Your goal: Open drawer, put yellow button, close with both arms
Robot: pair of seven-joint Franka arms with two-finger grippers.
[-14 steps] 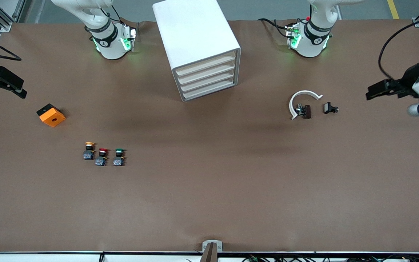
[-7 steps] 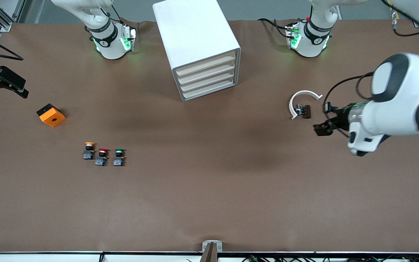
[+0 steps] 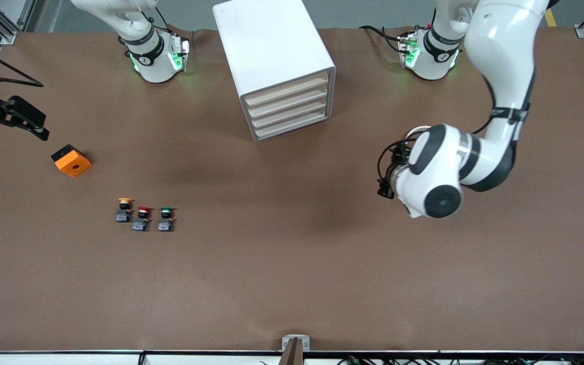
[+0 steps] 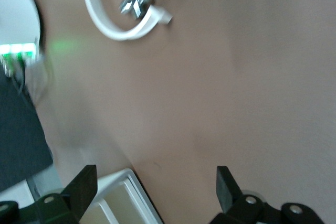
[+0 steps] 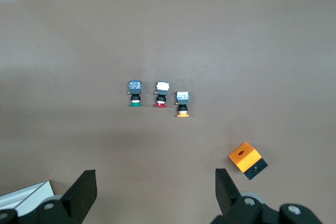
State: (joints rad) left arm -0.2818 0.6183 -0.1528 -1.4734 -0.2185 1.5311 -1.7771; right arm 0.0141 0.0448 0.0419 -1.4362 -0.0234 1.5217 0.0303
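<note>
Yellow button (image 3: 124, 209) lies on its side on the table (image 3: 292, 263), well apart from the cabinet (image 3: 275, 66), nearer the front camera than it and toward the right arm's end. Long axis runs roughly toward and away from the front camera: yellow cap points toward the robots' bases, black body toward the camera. It is the end one of a row of three, red button (image 3: 142, 218) just beside it, green button (image 3: 166, 219) next, all pointing the same way; in the right wrist view it shows too (image 5: 182, 104). Orange block (image 3: 71, 160) sits between the button row and the right gripper, farther from the cabinet than the buttons. Drawer (image 3: 288, 92), topmost of four cream fronts, is flush with the others, shut; cabinet front faces the front camera, angled a bit toward the left arm's end.

Left gripper (image 4: 155, 192) hangs over bare table toward the left arm's end from the cabinet, jaws wide, holding nothing; a cabinet corner (image 4: 126, 200) shows between its fingers in the left wrist view. White curved piece (image 4: 118, 17) lies near the left arm's base. Right gripper (image 3: 15, 119) hovers at the right arm's end of the table, well apart from the cabinet, jaws wide, empty
</note>
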